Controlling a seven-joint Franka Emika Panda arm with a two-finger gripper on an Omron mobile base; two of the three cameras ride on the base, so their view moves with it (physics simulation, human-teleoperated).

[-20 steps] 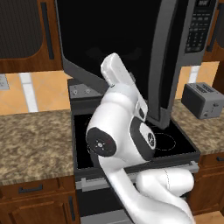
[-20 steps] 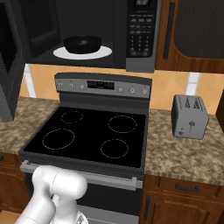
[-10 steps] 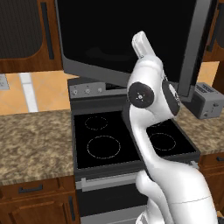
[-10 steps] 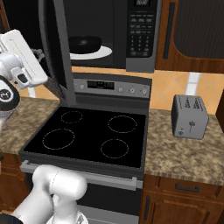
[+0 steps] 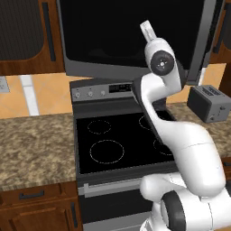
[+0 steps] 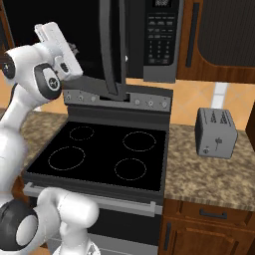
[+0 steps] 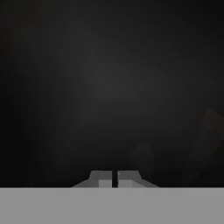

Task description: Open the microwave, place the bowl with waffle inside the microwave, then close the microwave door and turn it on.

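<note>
The microwave door (image 5: 126, 36) is a wide dark glass panel that hangs partly swung in front of the oven. In the right base view the microwave door (image 6: 112, 47) shows its broad dark outer face, left of the black keypad (image 6: 160, 35) of the microwave. My arm is raised, and the white hand (image 6: 57, 42) sits close against the door's outer face. In the hand view, dark glass lies ahead of my gripper (image 7: 113, 179), whose fingertips (image 7: 101, 178) are pressed together, holding nothing. The bowl and waffle are hidden behind the door.
A black glass stove (image 5: 117, 144) (image 6: 104, 154) lies below, with granite counter (image 5: 31, 144) on both sides. A grey toaster (image 6: 215, 132) (image 5: 210, 103) stands on the right counter. Dark wooden cabinets (image 6: 221, 30) flank the microwave.
The arm has risen from low over the stove up to the door. The door has swung from wide open toward the microwave's front, covering the bowl seen inside earlier.
</note>
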